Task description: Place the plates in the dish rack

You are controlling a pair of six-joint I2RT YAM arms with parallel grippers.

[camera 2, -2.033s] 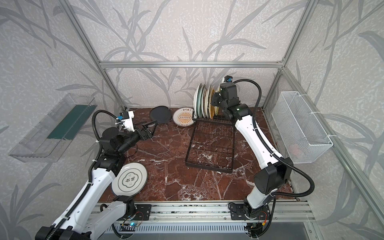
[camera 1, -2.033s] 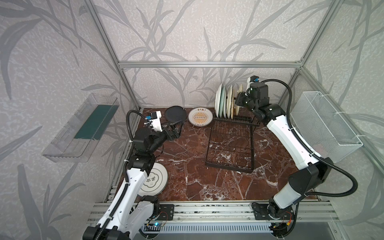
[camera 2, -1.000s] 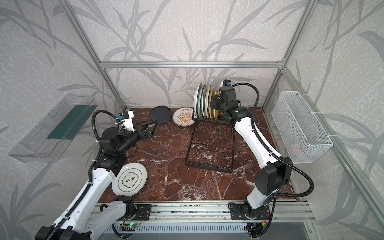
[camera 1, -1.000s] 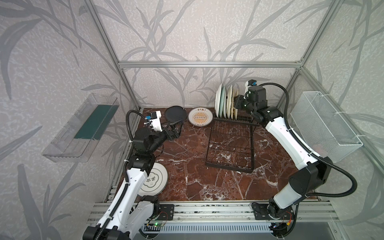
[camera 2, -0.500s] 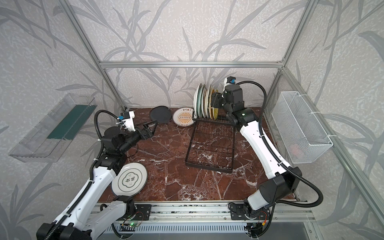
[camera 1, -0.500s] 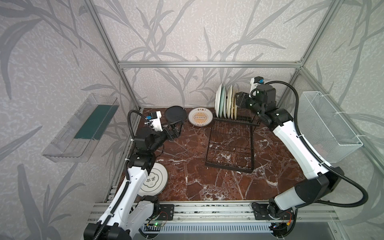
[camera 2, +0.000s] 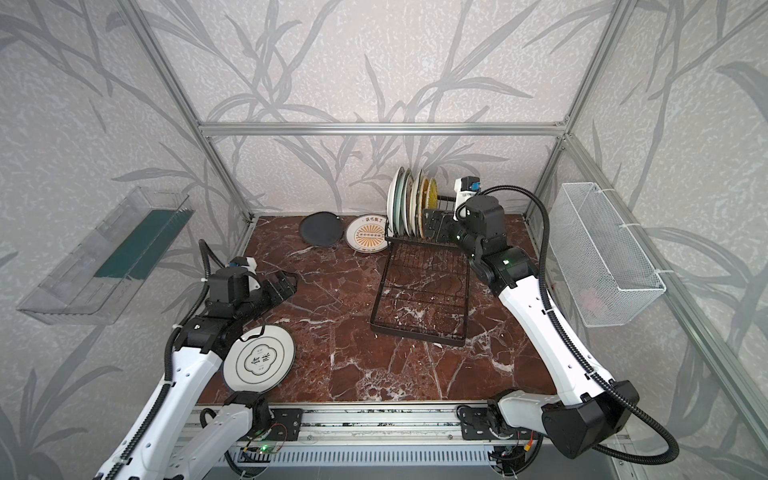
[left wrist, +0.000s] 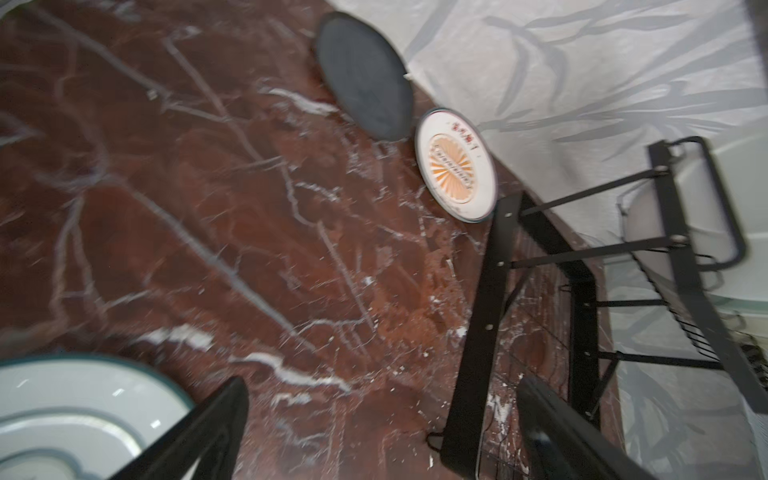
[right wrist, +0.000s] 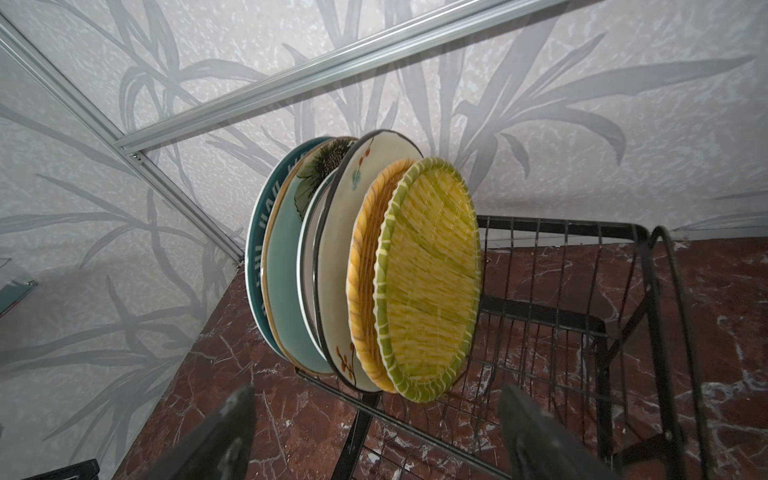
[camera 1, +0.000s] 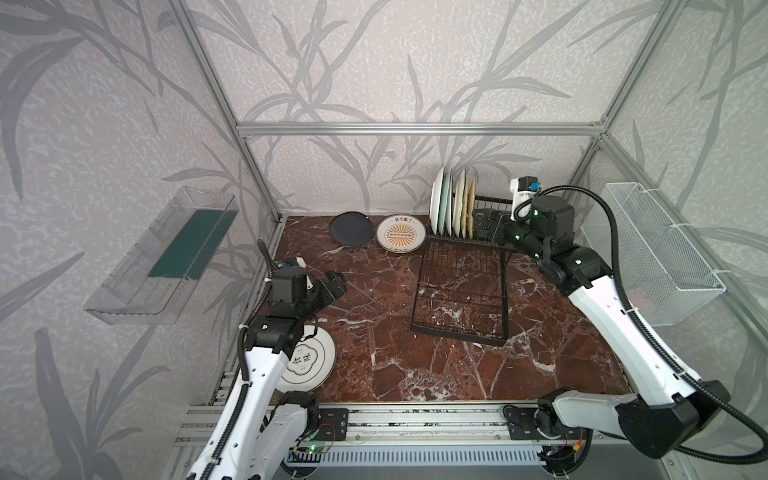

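Black wire formed the dish rack (camera 1: 457, 299), which stood on the red marble table (camera 1: 374, 324) toward the far right. Its raised slotted section, at the far end, held a row of plates (camera 1: 451, 208) on edge, upright and close together. In the right wrist view the nearest was a yellow woven-pattern plate (right wrist: 432, 282) with a green rim. Behind it stood an orange woven-pattern plate (right wrist: 363, 257), then a cream floral plate (right wrist: 336, 270), then a pale green plate (right wrist: 284, 291).

Three more plates lay flat on the table outside the rack. A matte black plate (camera 1: 351, 228) and an orange-sunburst plate (camera 1: 400, 238) lay side by side at the far edge, just left of the rack. A white dark-rimmed plate (camera 1: 311, 361) lay at the near left, partly under the left arm.

Right tool (camera 1: 487, 222): positioned over the slotted section, just right of the yellow plate, fingers spread apart with nothing between them.

Left tool (camera 1: 334, 286): positioned above the left side of the table, beyond the white plate, fingers wide apart and empty.

A white mesh basket (camera 1: 656, 249) hung on the right wall and a clear plastic bin (camera 1: 166, 253) on the left wall.
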